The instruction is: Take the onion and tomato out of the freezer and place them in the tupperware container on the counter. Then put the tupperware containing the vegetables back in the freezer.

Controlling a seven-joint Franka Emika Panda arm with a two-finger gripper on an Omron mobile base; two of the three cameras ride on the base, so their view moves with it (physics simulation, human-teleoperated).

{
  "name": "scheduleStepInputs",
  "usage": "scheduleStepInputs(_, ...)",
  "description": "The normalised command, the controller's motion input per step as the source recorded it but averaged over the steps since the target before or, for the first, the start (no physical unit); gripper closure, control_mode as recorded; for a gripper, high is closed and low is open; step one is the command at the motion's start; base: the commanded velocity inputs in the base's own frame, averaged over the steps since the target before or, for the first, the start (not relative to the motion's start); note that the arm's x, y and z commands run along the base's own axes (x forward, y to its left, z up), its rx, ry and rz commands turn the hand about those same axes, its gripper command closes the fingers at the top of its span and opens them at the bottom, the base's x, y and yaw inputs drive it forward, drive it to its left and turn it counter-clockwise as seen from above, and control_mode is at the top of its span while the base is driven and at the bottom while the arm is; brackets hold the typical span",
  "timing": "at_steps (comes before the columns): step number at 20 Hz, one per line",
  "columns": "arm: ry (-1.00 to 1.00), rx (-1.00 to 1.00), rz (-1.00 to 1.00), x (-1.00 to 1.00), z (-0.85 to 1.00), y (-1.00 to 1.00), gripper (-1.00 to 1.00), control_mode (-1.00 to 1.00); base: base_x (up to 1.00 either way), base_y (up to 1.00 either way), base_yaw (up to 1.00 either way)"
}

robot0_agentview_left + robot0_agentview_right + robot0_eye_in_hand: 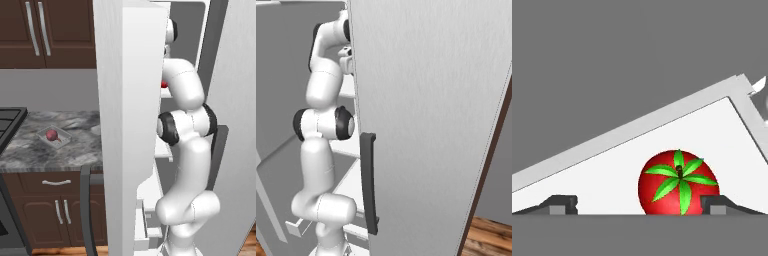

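The tomato (678, 183) sits on a white shelf (662, 145) inside the freezer (132, 125). It is bright red with a green star of leaves and a small dark stem facing the hand camera. In the hand view it lies low and right of centre, between the two dark fingertips (562, 204) of the end effector (639, 205), closer to the right one. The fingertips stand wide apart, so the end effector is open and holds nothing; neither tip touches the tomato. In the left base view a small patch of red (163, 84) shows just beside the arm, on a shelf in the upper part of the freezer.

The onion (52, 135) lies in the container (54, 136), a shallow pale tray on the marbled bench (75, 145) to the left of the freezer. It is dull purplish red and rests near the middle of the tray.

The white arm (187, 150) rises from the lower right of the left base view, bends at a dark joint and reaches up and into the open freezer. The freezer door (426, 125) stands open and, in the right base view, covers most of the frame, with its dark bar handle (369, 182) running down its near edge. Dark brown cabinets (45, 32) with silver handles hang above the bench, more of them (55, 210) stand below it, and the edge of a black stove (9, 125) shows at the far left.
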Motion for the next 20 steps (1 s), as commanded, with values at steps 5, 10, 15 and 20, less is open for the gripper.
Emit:
scheduleStepInputs(5, 0.00, 0.08, 0.00, -0.68, -0.21, -0.01, -1.00, -1.00, 0.00, 0.00, 0.00)
scheduleStepInputs(10, -0.03, 0.03, 0.00, -0.08, -0.16, 0.00, -1.00, -1.00, 0.00, 0.00, 0.00)
scheduleStepInputs(15, -0.10, 0.00, 0.00, 0.00, -0.18, 0.00, -1.00, -1.00, 0.00, 0.00, 0.00)
scheduleStepInputs(20, -0.07, 0.00, 0.00, 0.00, -0.09, 0.05, -1.00, -1.00, 0.00, 0.00, 0.00)
